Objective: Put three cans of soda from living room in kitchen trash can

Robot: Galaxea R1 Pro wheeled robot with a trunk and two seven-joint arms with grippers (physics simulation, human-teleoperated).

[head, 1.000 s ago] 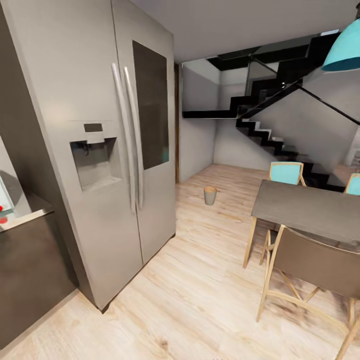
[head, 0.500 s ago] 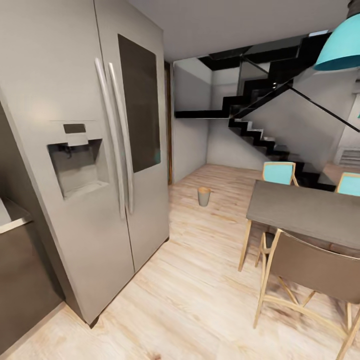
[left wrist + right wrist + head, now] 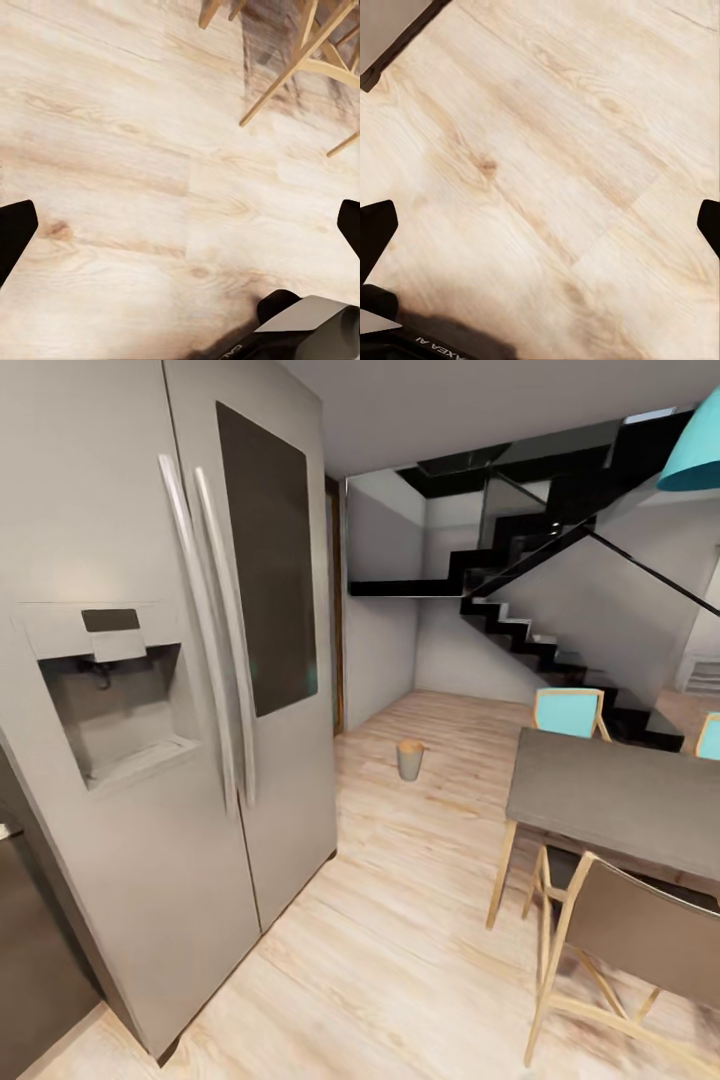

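The trash can (image 3: 410,759), a small pale tapered bin with a brown inside, stands on the light wood floor far ahead, past the fridge corner and near the foot of the stairs. The soda cans are out of view. My left gripper (image 3: 180,229) hangs open over bare floor planks, its dark fingertips (image 3: 15,234) wide apart with nothing between them. My right gripper (image 3: 540,229) is open too, above the floor, and holds nothing.
A tall steel fridge (image 3: 170,690) fills the left side. On the right stand a grey dining table (image 3: 620,795) and wooden chairs (image 3: 640,930). A strip of wood floor (image 3: 400,920) runs between them toward the bin. Black stairs (image 3: 530,630) rise behind.
The whole head view has shifted: the fridge looms larger and further left, and the dark counter at the left edge has slid mostly out. The bin has not moved.
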